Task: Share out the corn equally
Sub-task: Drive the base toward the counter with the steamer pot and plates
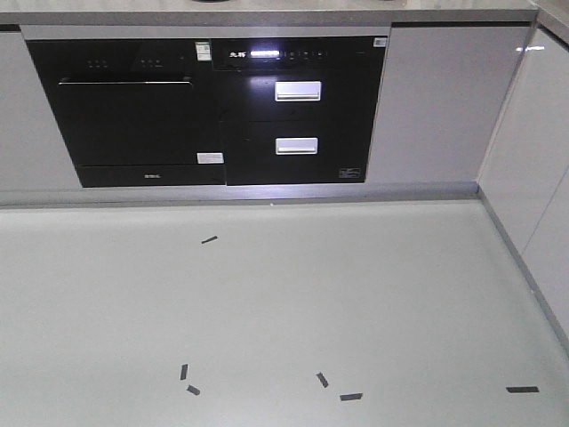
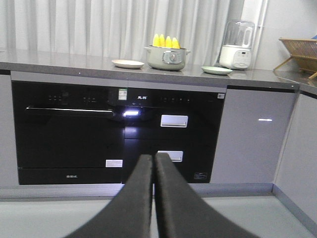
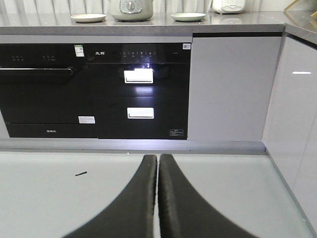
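Several yellow corn cobs (image 2: 165, 41) stand upright in a pale pot (image 2: 167, 58) on the grey counter (image 2: 74, 64), far ahead in the left wrist view. A cream plate (image 2: 128, 63) lies left of the pot and a pale green plate (image 2: 216, 70) right of it. My left gripper (image 2: 153, 157) is shut on nothing, low in front of the black oven. My right gripper (image 3: 157, 158) is shut too, empty, above the floor. In the right wrist view only the pot's base (image 3: 131, 9) and both plates (image 3: 88, 18) (image 3: 188, 17) show; the corn is cut off there.
Black built-in oven (image 1: 133, 116) and drawer unit (image 1: 298, 111) fill the cabinet front. A white blender (image 2: 236, 45) and a wicker rack (image 2: 301, 52) stand on the counter at the right. White cabinets (image 1: 533, 178) close the right side. Black tape marks (image 1: 350, 397) lie on the floor.
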